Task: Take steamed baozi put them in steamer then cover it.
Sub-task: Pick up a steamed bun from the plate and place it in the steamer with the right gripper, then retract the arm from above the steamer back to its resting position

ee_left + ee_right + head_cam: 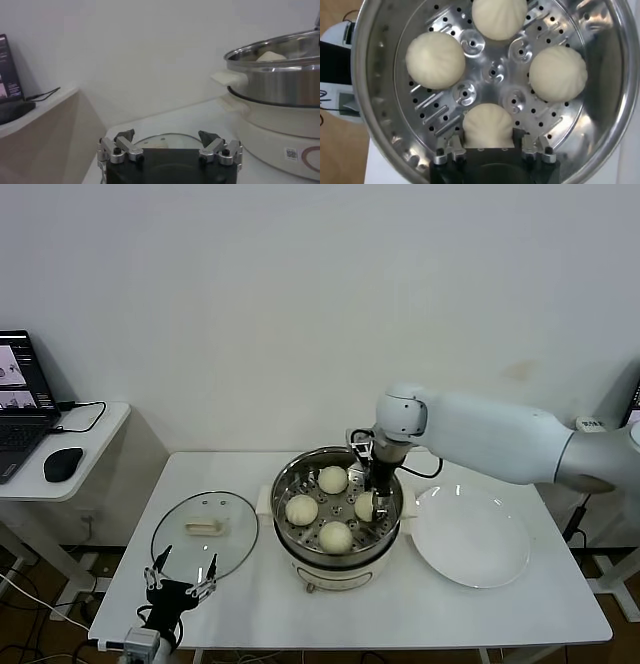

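Note:
The shiny perforated steamer (288, 481) sits on its cream pot at the table's middle. Three baozi lie loose in it (333, 479), (301, 509), (335, 536). My right gripper (378, 506) reaches down into the steamer's right side, opening around a fourth baozi (364, 506). In the right wrist view this baozi (487, 125) rests on the basket floor (492, 72), with both fingers of the gripper (489, 144) spread on either side of it. The glass cover (205, 529) lies flat on the table to the left. My left gripper (181, 579) is open and empty, well above the table on the cover's near side (167, 137).
An empty white plate (470, 539) lies right of the steamer. A side desk at the far left holds a laptop (20, 399) and a mouse (62, 464). In the left wrist view the steamer (280, 80) stands to the side of the cover (170, 142).

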